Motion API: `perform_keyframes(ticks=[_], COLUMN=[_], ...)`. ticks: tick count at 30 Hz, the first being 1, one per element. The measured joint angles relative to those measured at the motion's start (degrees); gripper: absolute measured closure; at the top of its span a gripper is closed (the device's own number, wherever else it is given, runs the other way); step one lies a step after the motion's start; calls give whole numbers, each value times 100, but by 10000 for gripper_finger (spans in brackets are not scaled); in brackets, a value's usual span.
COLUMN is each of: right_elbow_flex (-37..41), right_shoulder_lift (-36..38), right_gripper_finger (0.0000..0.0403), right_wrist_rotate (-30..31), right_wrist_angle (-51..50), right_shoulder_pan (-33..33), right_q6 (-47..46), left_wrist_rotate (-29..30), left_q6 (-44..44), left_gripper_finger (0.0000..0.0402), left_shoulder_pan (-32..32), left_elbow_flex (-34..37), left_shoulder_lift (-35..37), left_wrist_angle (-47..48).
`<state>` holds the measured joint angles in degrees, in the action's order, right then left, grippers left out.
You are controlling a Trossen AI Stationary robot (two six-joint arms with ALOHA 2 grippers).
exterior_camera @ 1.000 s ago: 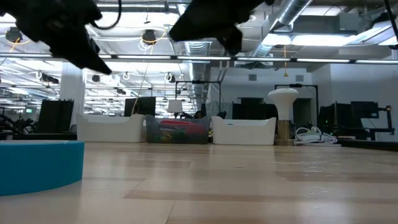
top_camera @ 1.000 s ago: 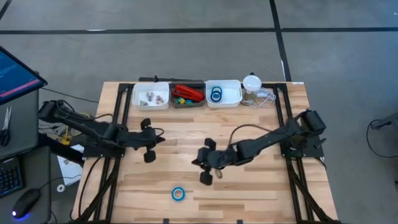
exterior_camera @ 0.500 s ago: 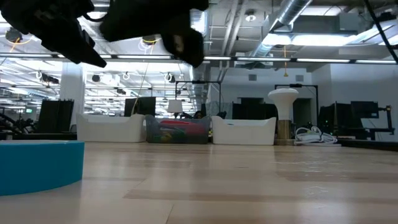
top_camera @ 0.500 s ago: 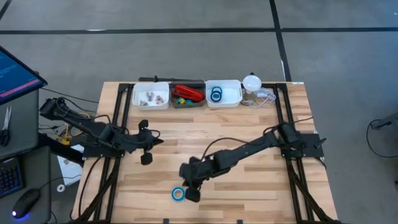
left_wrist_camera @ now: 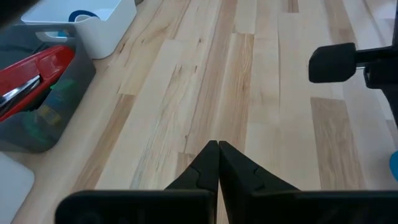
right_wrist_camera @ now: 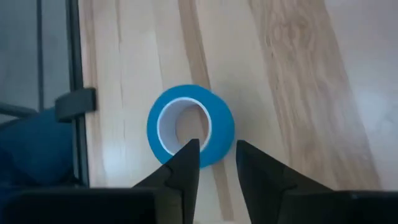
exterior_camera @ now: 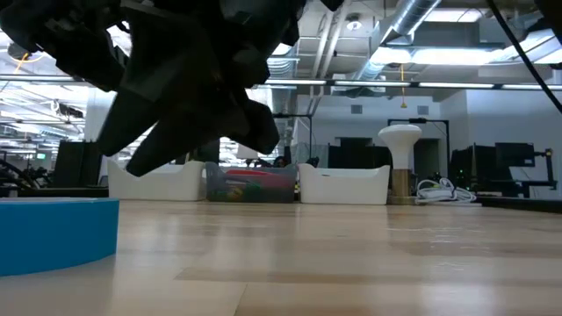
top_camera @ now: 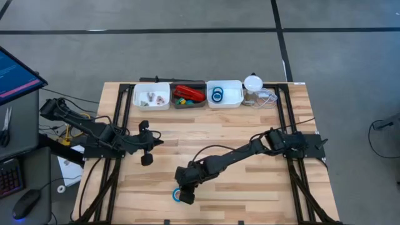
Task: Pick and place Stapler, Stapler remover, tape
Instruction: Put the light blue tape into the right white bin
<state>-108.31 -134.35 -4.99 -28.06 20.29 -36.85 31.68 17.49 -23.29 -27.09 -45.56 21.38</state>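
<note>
The right gripper (top_camera: 183, 192) hangs over the near part of the wooden surface (top_camera: 250, 187), directly above a lone roll of blue tape (right_wrist_camera: 190, 126) that lies flat near the surface's near edge. In the right wrist view its two dark fingers (right_wrist_camera: 185, 163) are spread a little, one tip over the roll's pale core and the other over its outer rim; whether they touch the roll cannot be told. In the low view the same roll (exterior_camera: 58, 233) sits at the left, close to the camera.

The left gripper (top_camera: 145, 142) waits over the left side of the surface, well apart from the roll, its fingers (left_wrist_camera: 211, 163) pressed together.

Along the far edge stand three bins. The middle grey bin (top_camera: 188, 104) holds the red stapler (top_camera: 189, 92) beside small coloured bits. The right white bin (top_camera: 232, 98) holds two more blue tape rolls (top_camera: 217, 95). The left white bin (top_camera: 151, 97) holds small pale pieces too small to tell apart.
</note>
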Motion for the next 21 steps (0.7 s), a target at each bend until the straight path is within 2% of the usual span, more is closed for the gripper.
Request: perform_keyframes(ticks=[21], right_elbow_flex=[0], right_shoulder_lift=[-4], right_gripper_finger=[304], right_wrist_rotate=[-90], right_wrist_angle=[16], right_shoulder_pan=[-44], right_q6=[-227], left_wrist_rotate=[0], left_q6=[-1], left_gripper_finger=[400], left_shoulder_pan=[-2], left_elbow_flex=[0], left_shoulder_lift=[0], left_wrist_angle=[20])
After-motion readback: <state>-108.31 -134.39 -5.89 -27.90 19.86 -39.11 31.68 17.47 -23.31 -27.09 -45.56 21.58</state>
